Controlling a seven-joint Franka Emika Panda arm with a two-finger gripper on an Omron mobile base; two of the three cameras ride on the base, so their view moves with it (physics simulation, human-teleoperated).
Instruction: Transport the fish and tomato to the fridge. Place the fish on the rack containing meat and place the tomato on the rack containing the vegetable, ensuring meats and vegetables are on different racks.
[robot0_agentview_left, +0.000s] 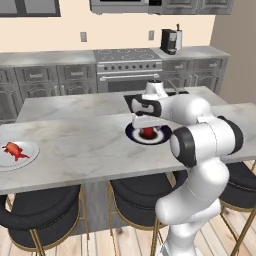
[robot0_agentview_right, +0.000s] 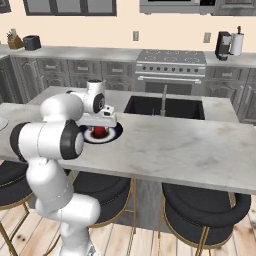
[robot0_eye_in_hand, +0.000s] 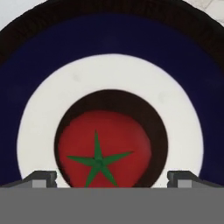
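A red tomato (robot0_agentview_left: 148, 133) (robot0_agentview_right: 100, 131) (robot0_eye_in_hand: 103, 148) with a green star stem lies at the centre of a round plate (robot0_agentview_left: 165, 134) (robot0_agentview_right: 116, 132) (robot0_eye_in_hand: 109, 35) ringed in dark blue and white, on the marble island. My gripper (robot0_agentview_left: 148, 126) (robot0_agentview_right: 100, 125) (robot0_eye_in_hand: 112, 178) hangs straight over the tomato, open, its fingertips (robot0_eye_in_hand: 41, 178) to either side of the fruit and not touching it. An orange-red fish (robot0_agentview_left: 14, 150) lies on a white plate (robot0_agentview_left: 31, 155) at the island's left end. The fridge and its racks are out of view.
A black sink (robot0_agentview_right: 165, 107) with a faucet (robot0_agentview_right: 163, 97) is set into the island just behind the tomato's plate. Dark round stools (robot0_agentview_left: 42, 215) (robot0_agentview_right: 205, 210) line the near side. A stove (robot0_agentview_left: 127, 65) and a coffee maker (robot0_agentview_left: 169, 41) stand along the back wall.
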